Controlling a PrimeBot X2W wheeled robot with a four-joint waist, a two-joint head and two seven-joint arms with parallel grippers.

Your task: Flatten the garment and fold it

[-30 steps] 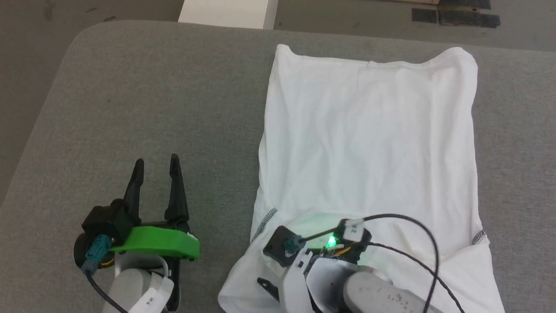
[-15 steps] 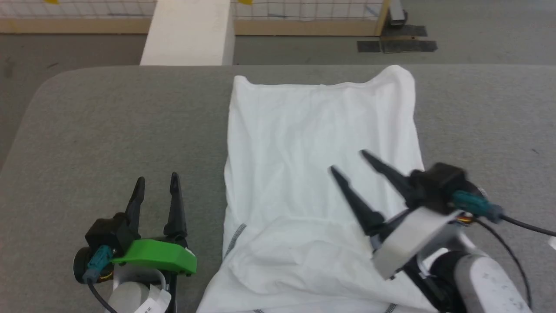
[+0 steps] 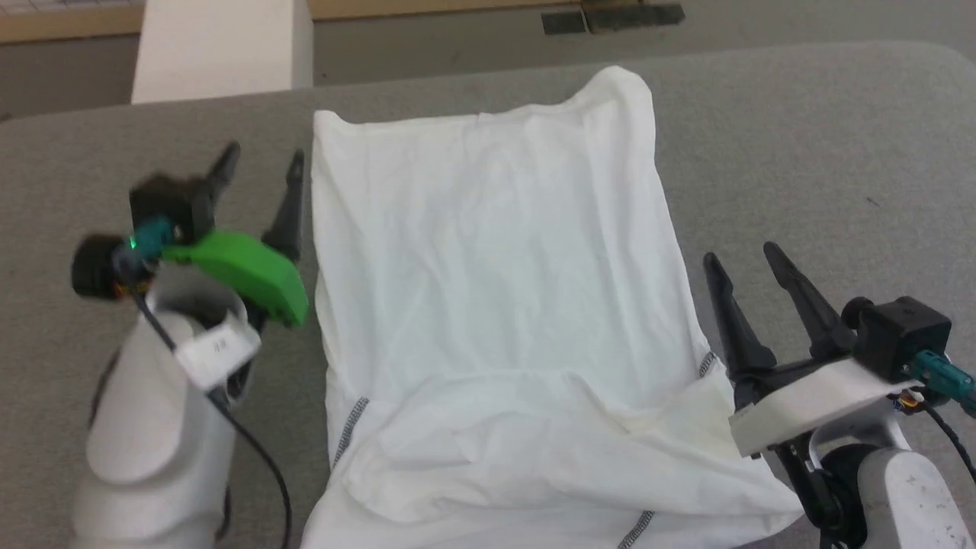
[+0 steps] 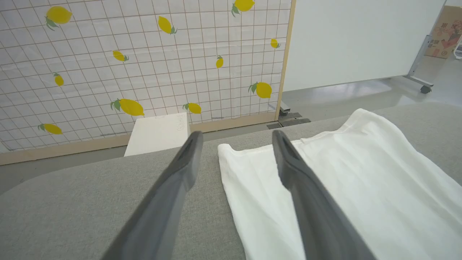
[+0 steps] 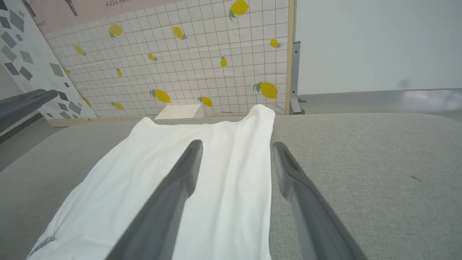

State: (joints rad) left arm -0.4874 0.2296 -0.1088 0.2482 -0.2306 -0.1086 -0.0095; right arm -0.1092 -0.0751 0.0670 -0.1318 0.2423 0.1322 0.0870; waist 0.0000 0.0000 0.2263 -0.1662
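The white T-shirt (image 3: 488,267) lies on the grey padded surface (image 3: 801,137), its long body stretching away from the robot and mostly smooth. Its near end is folded back over itself in a rumpled band, where grey zigzag seams (image 3: 349,427) show. The T-shirt's far right corner stands up in a small peak.

The left fingers (image 3: 288,202) hang just beside the T-shirt's left edge, about level with its far half, spread apart and gripping nothing. In the left wrist view one finger (image 4: 177,187) shows against bare surface and the other against the T-shirt's edge.

The right fingers (image 3: 730,313) sit just off the T-shirt's right edge, by the folded band, also spread and empty.

Beyond the T-shirt's far left corner stands a white box (image 3: 221,49), off the surface, and behind it a lemon-patterned panel (image 4: 144,54).
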